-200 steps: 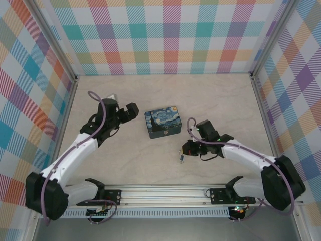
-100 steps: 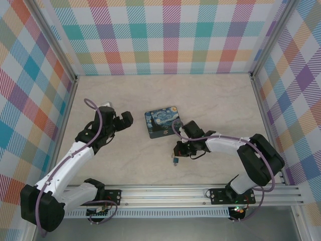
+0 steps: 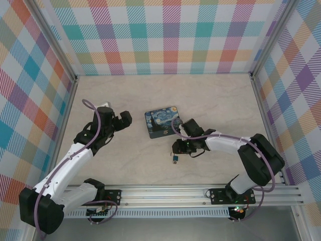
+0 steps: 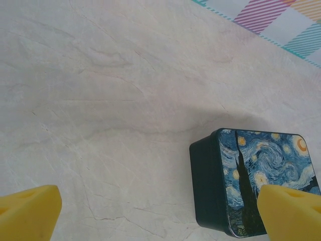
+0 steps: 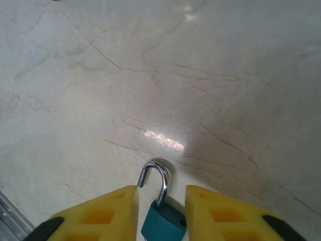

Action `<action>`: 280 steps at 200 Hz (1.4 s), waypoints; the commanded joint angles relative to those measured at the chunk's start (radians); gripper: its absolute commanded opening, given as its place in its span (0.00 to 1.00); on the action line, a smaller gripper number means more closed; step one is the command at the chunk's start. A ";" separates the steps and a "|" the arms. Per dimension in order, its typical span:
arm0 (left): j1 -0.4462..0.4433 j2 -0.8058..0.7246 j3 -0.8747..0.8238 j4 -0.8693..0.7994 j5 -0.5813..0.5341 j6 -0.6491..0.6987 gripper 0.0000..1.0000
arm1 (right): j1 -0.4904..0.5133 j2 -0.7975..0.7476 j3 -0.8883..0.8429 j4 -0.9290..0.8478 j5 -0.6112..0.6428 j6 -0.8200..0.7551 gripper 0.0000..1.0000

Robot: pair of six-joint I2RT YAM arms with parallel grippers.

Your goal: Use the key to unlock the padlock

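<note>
R gripper (image 3: 176, 149) sits low over the pale marble-look tabletop (image 3: 215, 100), just in front of the rectangular tin w/ blue-and-yellow swirly painted lid (image 3: 163, 122). Its yellow foam fingers (image 5: 108, 208) are parted only narrowly. The tiny padlock w/ teal-blue body and thin silver U-shaped shackle (image 5: 163, 221) sits in the gap betw. them, shackle pointing away from the wrist. A slim gap shows on the body's L side; can't tell if the R pad touches it. From the top cam the padlock (image 3: 175, 159) lies on the table just below the fingertips. L gripper (image 3: 124, 118) hangs left of the tin, fingers (image 4: 30, 208) spread wide, nothing betw. them.
</note>
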 commanded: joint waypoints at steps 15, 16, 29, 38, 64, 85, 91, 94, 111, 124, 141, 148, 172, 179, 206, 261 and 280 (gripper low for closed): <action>0.009 -0.055 0.017 -0.021 -0.068 0.011 1.00 | -0.014 -0.166 0.067 -0.115 0.160 -0.096 0.42; 0.009 -0.056 0.017 -0.021 -0.071 0.012 1.00 | -0.016 -0.172 0.069 -0.117 0.166 -0.098 0.42; 0.009 -0.068 0.019 -0.019 -0.106 0.022 1.00 | -0.029 -0.236 0.078 -0.138 0.237 -0.132 0.45; 0.009 -0.074 0.023 -0.017 -0.132 0.035 1.00 | -0.042 -0.282 0.079 -0.141 0.288 -0.159 0.47; 0.009 -0.087 0.046 -0.010 -0.249 0.073 1.00 | -0.101 -0.418 0.056 -0.106 0.406 -0.238 0.57; 0.009 -0.131 0.022 0.048 -0.356 0.100 1.00 | -0.163 -0.520 0.018 -0.053 0.466 -0.298 0.60; 0.009 -0.150 0.006 0.080 -0.369 0.115 1.00 | -0.180 -0.545 0.003 -0.032 0.482 -0.314 0.61; 0.009 -0.159 -0.004 0.094 -0.376 0.122 1.00 | -0.187 -0.558 -0.007 -0.022 0.490 -0.321 0.62; 0.011 -0.217 -0.064 0.213 -0.403 0.157 1.00 | -0.237 -0.621 -0.062 0.034 0.537 -0.353 0.67; 0.015 -0.261 -0.113 0.288 -0.413 0.183 1.00 | -0.281 -0.666 -0.109 0.075 0.547 -0.366 0.74; 0.021 -0.305 -0.177 0.365 -0.406 0.234 1.00 | -0.348 -0.709 -0.171 0.120 0.545 -0.364 0.85; 0.023 -0.315 -0.205 0.403 -0.412 0.253 1.00 | -0.375 -0.722 -0.195 0.137 0.549 -0.358 0.92; 0.035 -0.322 -0.294 0.480 -0.429 0.307 1.00 | -0.459 -0.741 -0.270 0.194 0.542 -0.361 1.00; 0.040 -0.312 -0.313 0.487 -0.447 0.309 1.00 | -0.478 -0.739 -0.290 0.216 0.537 -0.368 1.00; 0.071 -0.246 -0.379 0.494 -0.467 0.312 1.00 | -0.536 -0.691 -0.380 0.369 0.509 -0.405 1.00; 0.092 -0.136 -0.435 0.557 -0.428 0.373 1.00 | -0.593 -0.412 -0.422 0.652 0.390 -0.431 1.00; 0.097 -0.085 -0.447 0.601 -0.415 0.414 1.00 | -0.596 -0.333 -0.419 0.774 0.371 -0.455 1.00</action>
